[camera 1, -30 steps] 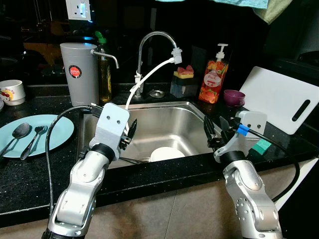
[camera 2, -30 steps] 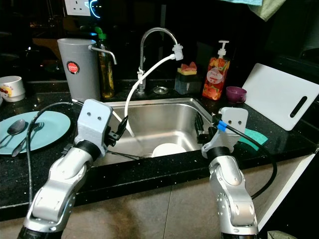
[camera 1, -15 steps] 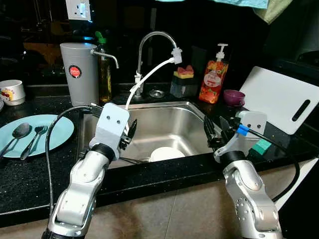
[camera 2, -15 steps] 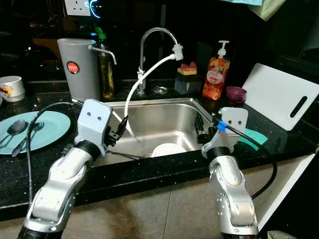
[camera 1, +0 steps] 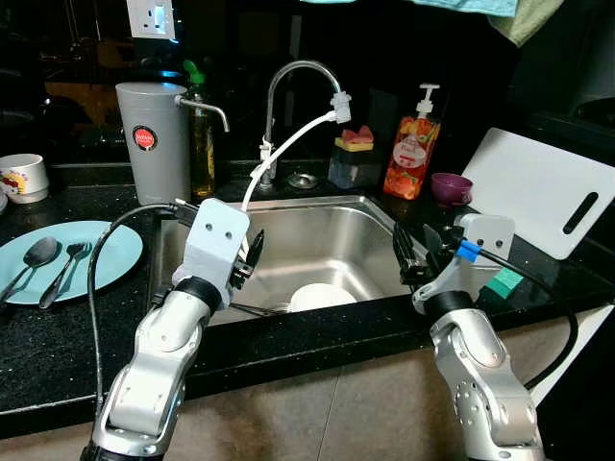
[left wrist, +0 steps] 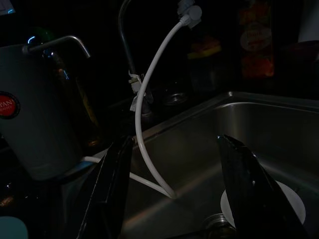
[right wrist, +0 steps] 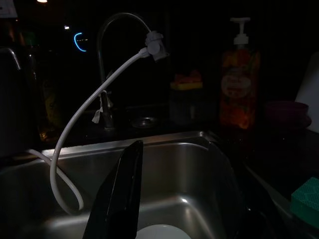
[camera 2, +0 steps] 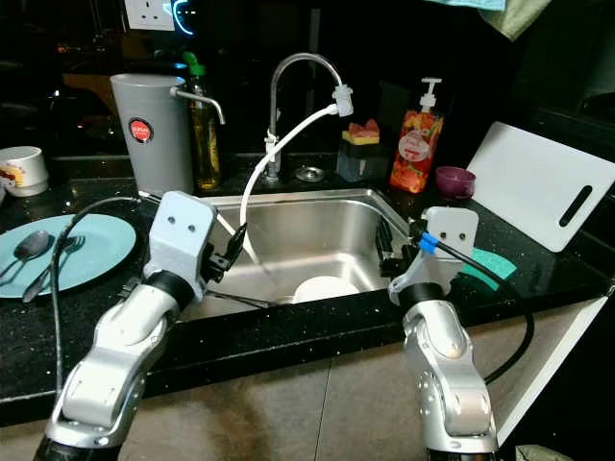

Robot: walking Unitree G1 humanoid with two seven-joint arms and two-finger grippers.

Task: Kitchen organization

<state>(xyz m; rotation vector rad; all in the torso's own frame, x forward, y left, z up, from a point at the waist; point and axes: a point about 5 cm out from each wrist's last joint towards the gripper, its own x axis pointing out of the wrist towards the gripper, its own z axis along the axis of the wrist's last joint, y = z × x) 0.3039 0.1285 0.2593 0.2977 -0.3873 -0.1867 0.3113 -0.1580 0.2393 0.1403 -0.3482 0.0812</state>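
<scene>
Sink (camera 1: 360,216) brushed steel, satin sheen; counter (camera 1: 58,336) glossy black speckled stone; cutting board (camera 1: 543,187) matt white plastic; tap (camera 1: 288,82) polished metal.

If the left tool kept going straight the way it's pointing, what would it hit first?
Probably the white hose hanging from the tap into the sink; it sits between the open fingers of the left tool. Depth is hard to judge, so the sink's back wall could come first.

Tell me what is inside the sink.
In the sink lie a white plate, the end of the white hose and a thin utensil. The left arm hides the near-left corner.
</scene>
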